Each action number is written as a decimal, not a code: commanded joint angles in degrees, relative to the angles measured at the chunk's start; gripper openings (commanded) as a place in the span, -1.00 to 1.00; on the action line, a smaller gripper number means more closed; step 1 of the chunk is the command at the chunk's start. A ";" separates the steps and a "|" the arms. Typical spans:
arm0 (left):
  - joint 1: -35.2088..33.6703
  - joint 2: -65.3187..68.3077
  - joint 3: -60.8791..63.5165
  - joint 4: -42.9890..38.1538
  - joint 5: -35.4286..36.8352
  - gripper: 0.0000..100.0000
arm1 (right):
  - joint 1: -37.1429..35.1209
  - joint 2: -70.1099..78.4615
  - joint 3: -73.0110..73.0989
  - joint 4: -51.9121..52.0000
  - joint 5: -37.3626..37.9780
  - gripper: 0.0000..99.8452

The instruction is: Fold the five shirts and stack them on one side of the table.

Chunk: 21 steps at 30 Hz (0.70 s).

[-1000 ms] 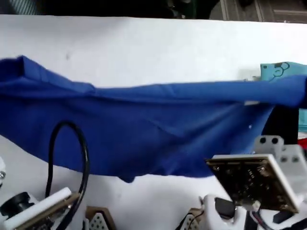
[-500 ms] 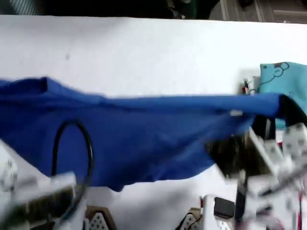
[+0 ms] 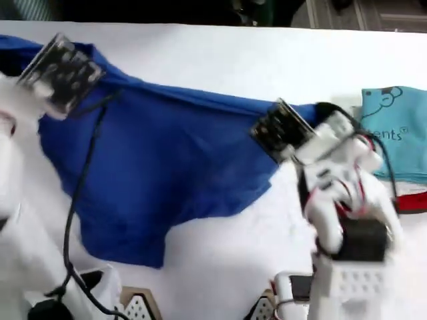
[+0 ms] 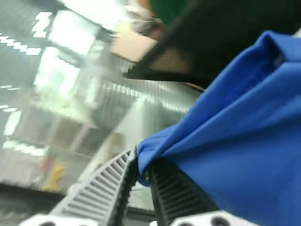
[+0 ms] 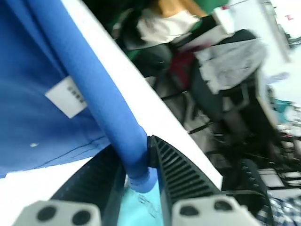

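A blue shirt [image 3: 167,167] hangs stretched between both arms over the white table [image 3: 220,60]. My left gripper [image 4: 142,172] is shut on a bunched corner of the blue shirt [image 4: 244,136]; in the high view that arm sits at the far left [image 3: 60,70]. My right gripper [image 5: 141,162] is shut on a rolled corner of the blue shirt [image 5: 84,89], near a white label [image 5: 68,96]. In the high view the right arm [image 3: 313,143] holds the shirt's right end. The lower hem trails down toward the front of the table.
A folded teal shirt [image 3: 397,127] lies at the table's right edge, with something red [image 3: 413,200] under it. A black cable [image 3: 77,193] runs across the blue cloth. The arm bases [image 3: 287,300] stand at the front edge. Chairs and clutter show beyond the table.
Both arms swung toward the far side of the table, carrying the shirt's upper edge with them. The cloth now hangs slanted, its left end near the far left corner.
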 commanded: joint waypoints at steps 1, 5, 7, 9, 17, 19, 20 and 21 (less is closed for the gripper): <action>1.98 -0.13 12.40 -9.93 -0.70 -0.96 | -2.33 -0.13 8.35 -12.18 0.62 -0.96; 2.07 -0.04 25.32 -23.82 -0.70 -0.96 | -3.82 6.20 11.43 -22.20 0.35 -0.96; 1.98 -0.04 30.59 -30.15 -0.70 -0.96 | -3.82 11.21 10.37 -26.86 0.35 -0.96; 1.98 0.04 34.81 -35.25 -0.70 -0.96 | -3.82 16.57 8.18 -30.11 0.35 -0.96; 1.63 10.59 36.66 -50.02 -4.92 -0.96 | -5.14 37.93 -9.23 -34.77 0.26 -0.96; 0.92 16.04 31.82 -50.55 -5.10 -0.96 | -6.29 42.95 -14.33 -35.65 0.26 -0.96; 0.75 18.86 28.84 -50.55 -5.10 -0.96 | -7.08 45.49 -16.88 -36.44 0.26 -0.96; 0.57 21.85 25.58 -50.37 -5.10 -0.96 | -7.69 48.13 -19.43 -37.23 0.26 -0.96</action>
